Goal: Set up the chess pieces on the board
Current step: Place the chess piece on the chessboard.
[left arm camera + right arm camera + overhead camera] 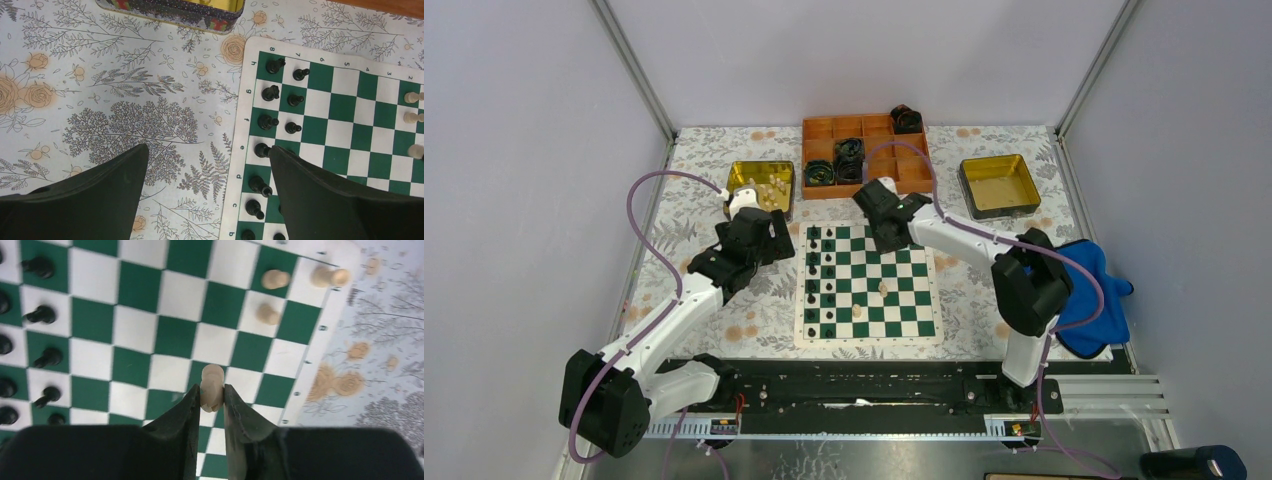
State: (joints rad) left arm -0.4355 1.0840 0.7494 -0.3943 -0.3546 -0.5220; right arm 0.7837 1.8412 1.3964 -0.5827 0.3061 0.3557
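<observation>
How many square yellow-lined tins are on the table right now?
2. One square yellow-lined tin sits left of the orange compartment tray, holding cream chess pieces; the second tin sits right of the tray, with no pieces visible inside. None seems hidden.

Plain pale lilac-grey walls on 3 sides: back wall (864, 50) at 12, left wall (514, 180) at 9, right wall (1204, 150) at 3. Bare alu posts run up the back corners: left post (636, 72) at 11, right post (1100, 62) at 1. Table cloth (984, 300) is white w/ grey trees, ferns & orange roses. Black rail (874, 385) crosses the near edge at 6; a silver slotted profile (1114, 395) lies at 5. Light is soft & even, shadows faint.
</observation>
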